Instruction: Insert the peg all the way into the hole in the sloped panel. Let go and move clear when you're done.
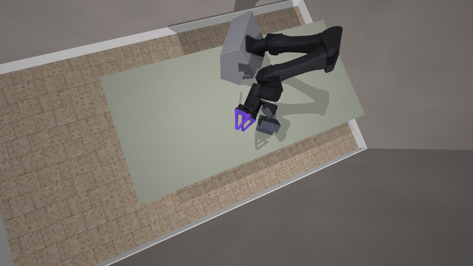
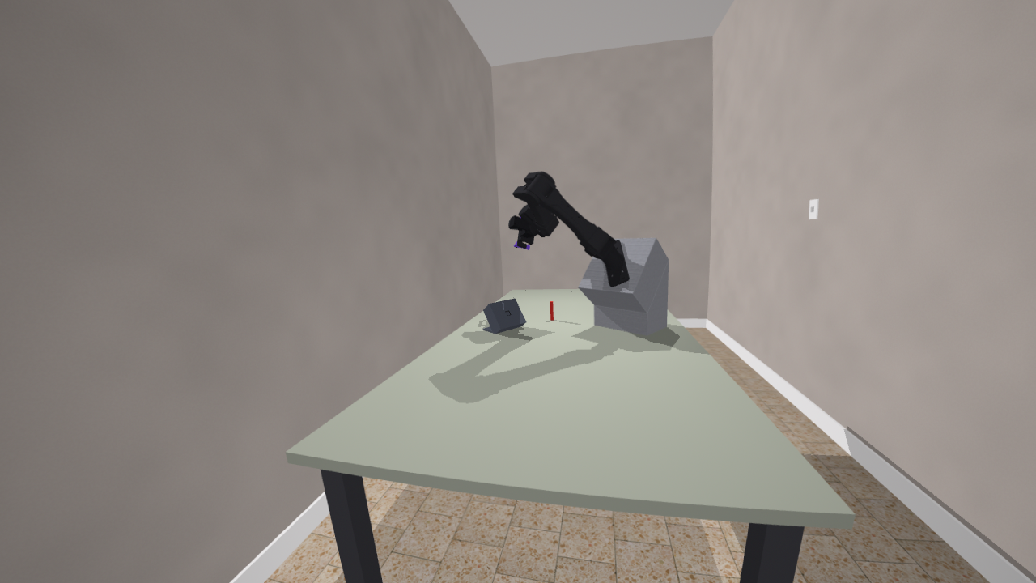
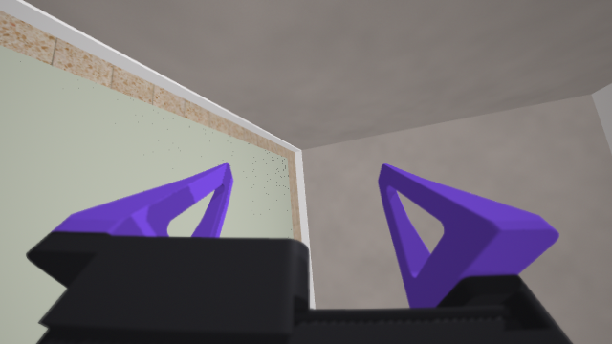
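Exterior view shows a thin red peg [image 2: 551, 310] standing up, its top view hidden, gripper [image 2: 522, 247] wide open holding nothing.

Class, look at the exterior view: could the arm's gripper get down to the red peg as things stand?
Probably yes. The gripper hangs open and empty above the table, and the peg stands upright alone, apart from the sloped panel.

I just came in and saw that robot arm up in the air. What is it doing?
The black arm's gripper hangs open above the table, holding nothing. A small red peg stands upright on the table. Beside it sits a dark block with a sloped panel and a hole. The peg is not in the hole yet.
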You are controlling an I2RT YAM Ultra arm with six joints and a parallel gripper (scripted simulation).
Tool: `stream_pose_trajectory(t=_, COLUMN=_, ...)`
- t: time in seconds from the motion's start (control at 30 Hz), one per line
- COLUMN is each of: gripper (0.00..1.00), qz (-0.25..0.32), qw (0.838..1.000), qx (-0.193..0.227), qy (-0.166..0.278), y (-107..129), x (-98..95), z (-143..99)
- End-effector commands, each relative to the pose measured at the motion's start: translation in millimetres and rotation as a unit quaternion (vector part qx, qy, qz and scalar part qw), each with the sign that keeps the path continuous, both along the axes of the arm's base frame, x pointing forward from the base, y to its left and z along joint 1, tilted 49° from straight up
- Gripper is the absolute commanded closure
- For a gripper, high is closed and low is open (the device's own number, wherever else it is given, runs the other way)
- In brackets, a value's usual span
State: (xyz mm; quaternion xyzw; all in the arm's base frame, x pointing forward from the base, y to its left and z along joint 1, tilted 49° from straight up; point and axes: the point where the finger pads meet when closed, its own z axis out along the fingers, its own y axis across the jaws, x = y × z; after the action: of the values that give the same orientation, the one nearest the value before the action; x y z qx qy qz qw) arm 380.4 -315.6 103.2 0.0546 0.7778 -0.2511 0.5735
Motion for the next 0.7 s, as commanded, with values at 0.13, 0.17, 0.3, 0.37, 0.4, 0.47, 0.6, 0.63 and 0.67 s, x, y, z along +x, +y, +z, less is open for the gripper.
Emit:
stream_pose_trajectory(t=0.13, gripper=0.00, qz=-0.003, qw=1.000, qx=-0.004, qy=-0.003, y=-3.0, x=-1.1, z=3.7)
stream_pose_trajectory(t=0.17, gripper=0.00, qz=-0.003, qw=1.000, qx=-0.004, qy=-0.003, y=-3.0, x=-1.1, z=3.7)
stream_pose_trajectory(t=0.3, gripper=0.00, qz=-0.003, qw=1.000, qx=-0.004, qy=-0.003, y=-3.0, x=-1.1, z=3.7)
stream_pose_trajectory(t=0.37, gripper=0.00, qz=-0.003, qw=1.000, qx=-0.004, qy=-0.003, y=-3.0, x=-1.1, z=3.7)
stream_pose_trajectory(t=0.4, gripper=0.00, qz=-0.003, qw=1.000, qx=-0.004, qy=-0.003, y=-3.0, x=-1.1, z=3.7)
stream_pose_trajectory(t=0.47, gripper=0.00, qz=-0.003, qw=1.000, qx=-0.004, qy=-0.003, y=-3.0, x=-1.1, z=3.7)
stream_pose_trajectory(t=0.6, gripper=0.00, qz=0.007, qw=1.000, qx=0.003, qy=0.008, y=0.1, x=4.0, z=-4.6)
stream_pose_trajectory(t=0.63, gripper=0.00, qz=0.014, qw=1.000, qx=0.007, qy=0.013, y=2.6, x=7.5, z=-7.9)
stream_pose_trajectory(t=0.67, gripper=0.00, qz=0.021, qw=0.999, qx=0.013, qy=0.022, y=5.8, x=8.7, z=-14.0)
